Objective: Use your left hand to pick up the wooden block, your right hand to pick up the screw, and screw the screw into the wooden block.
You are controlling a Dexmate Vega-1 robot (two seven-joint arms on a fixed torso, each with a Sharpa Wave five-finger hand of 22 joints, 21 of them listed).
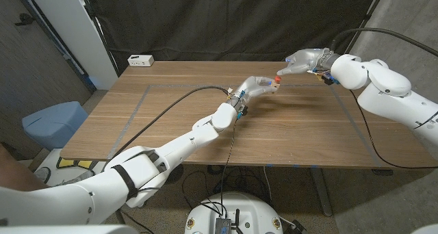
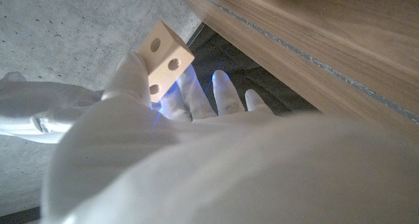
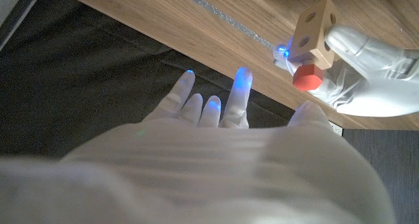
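Both hands are hovering above the table point(image 1: 171, 111), near its far edge. Left hand point(image 1: 259, 87) is pinching the wooden block point(image 1: 274, 85) in its fingertips, holes showing. Right hand point(image 1: 301, 61) is reaching toward it with fingers point(image 3: 239, 93) apart; the red-headed screw point(image 3: 306, 76) is touching the block, its shaft hidden, and whether that hand is gripping it is unclear. One white power strip point(image 1: 140, 59) is lying at the far left corner.

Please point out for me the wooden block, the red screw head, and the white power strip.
wooden block point(image 2: 165, 59), left wrist view, on its face with holes.
red screw head point(image 3: 306, 78), right wrist view, on its red side.
white power strip point(image 1: 140, 59), head view, on its top.
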